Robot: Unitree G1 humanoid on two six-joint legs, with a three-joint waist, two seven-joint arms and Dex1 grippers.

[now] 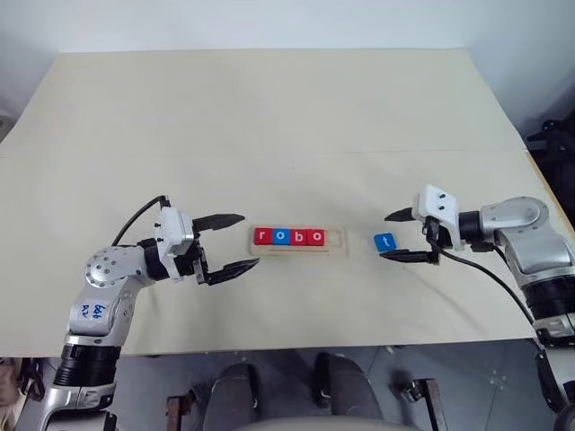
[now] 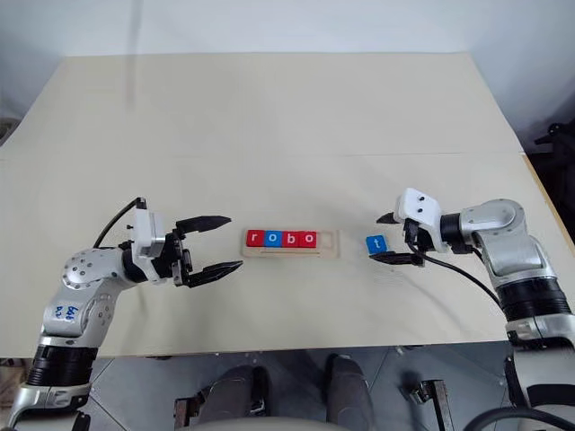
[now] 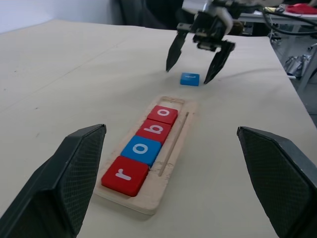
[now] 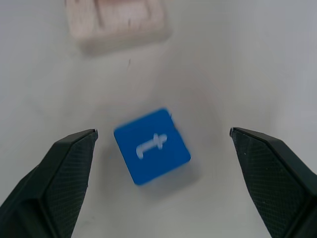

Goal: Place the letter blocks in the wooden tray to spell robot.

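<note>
Both end effectors, left (image 1: 230, 242) and right (image 1: 396, 235), gape wide, holding nothing. Blue t block (image 1: 384, 241) lies between the right one's fingers. Four blocks (image 1: 287, 237) sit in the wooden tray (image 1: 337, 241).

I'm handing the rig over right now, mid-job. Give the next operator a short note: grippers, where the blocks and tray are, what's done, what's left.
Left gripper: open, holding nothing, level, just left of the wooden tray.
Right gripper: open, fingers on either side of the blue t block, not closed on it.
Tray: holds red r, blue o, red b, red o; the last slot at the right end has no block.
The t block lies flat on the table, right of the tray.
Done: "robo".
Left: grip the t block and seat it in the last slot.
</note>
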